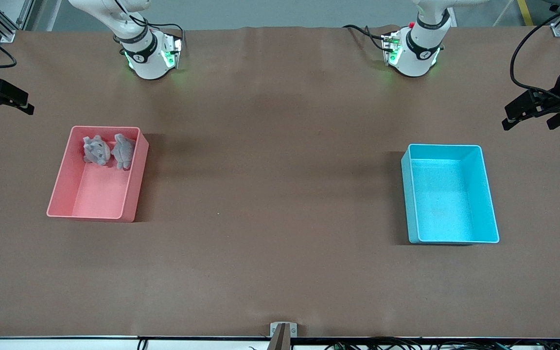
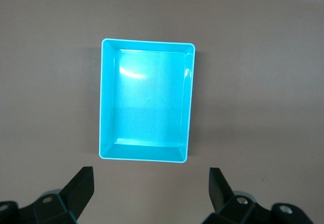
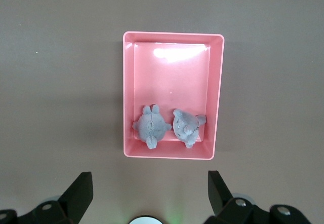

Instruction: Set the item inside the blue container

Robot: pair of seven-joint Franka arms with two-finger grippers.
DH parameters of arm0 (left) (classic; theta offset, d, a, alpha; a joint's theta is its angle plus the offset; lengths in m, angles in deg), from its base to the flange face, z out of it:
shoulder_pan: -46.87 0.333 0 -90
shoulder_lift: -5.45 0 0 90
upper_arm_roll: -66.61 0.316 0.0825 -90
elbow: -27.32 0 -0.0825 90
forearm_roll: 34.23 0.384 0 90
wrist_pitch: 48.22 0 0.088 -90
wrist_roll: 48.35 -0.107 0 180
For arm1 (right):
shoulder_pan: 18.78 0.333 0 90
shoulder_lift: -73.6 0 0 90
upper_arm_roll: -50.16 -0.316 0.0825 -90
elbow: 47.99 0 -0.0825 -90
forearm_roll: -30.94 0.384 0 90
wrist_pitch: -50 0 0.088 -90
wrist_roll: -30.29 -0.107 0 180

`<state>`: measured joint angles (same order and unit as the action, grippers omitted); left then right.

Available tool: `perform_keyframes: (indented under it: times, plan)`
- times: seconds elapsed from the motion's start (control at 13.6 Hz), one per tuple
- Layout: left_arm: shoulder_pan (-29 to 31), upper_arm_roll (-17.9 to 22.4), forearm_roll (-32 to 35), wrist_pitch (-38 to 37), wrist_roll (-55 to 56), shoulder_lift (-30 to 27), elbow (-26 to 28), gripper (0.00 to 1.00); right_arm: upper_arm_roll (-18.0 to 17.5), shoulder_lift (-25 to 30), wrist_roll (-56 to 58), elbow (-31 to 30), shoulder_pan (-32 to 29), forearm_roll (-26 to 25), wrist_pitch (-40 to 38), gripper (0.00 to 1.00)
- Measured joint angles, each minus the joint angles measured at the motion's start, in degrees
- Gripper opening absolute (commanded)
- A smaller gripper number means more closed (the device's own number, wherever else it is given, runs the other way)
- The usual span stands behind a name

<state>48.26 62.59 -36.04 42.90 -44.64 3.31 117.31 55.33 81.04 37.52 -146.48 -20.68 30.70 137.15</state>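
While both arms wait, two grey plush toys lie side by side in the pink bin, the blue container bare.
Blue container sits at the left arm's end of the bench, long axis running toward the front camera. Left claw and right claw both wide, holding nothing, each over the bench beside its bin.

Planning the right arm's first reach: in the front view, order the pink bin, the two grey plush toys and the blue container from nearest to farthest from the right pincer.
1. The two grey plush toys, in the pink bin; too close to rank apart.
2. The pink bin, at the right arm's end, near the right pincer.
3. The blue container, at the left arm's end.
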Motion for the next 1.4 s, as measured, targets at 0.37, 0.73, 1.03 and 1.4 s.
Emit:
perform_keyframes:
  times: [0.37,0.73,1.03,1.4]
  plan:
    - [0.0,0.0,0.0,0.0,0.0,0.0,0.0,1.0,0.0,0.0,0.0,0.0,0.0,-0.01,-0.01,1.0]
    - [0.0,0.0,0.0,0.0,0.0,0.0,0.0,1.0,0.0,0.0,0.0,0.14,0.0,-0.01,-0.01,1.0]
    - [0.0,0.0,0.0,0.0,0.0,0.0,0.0,1.0,0.01,-0.64,0.0,0.75,-0.1,-0.11,0.04,1.0]
    - [0.0,0.0,0.0,0.0,0.0,0.01,-0.06,1.0,0.57,-10.21,0.08,1.08,-2.17,-0.16,4.27,1.0]
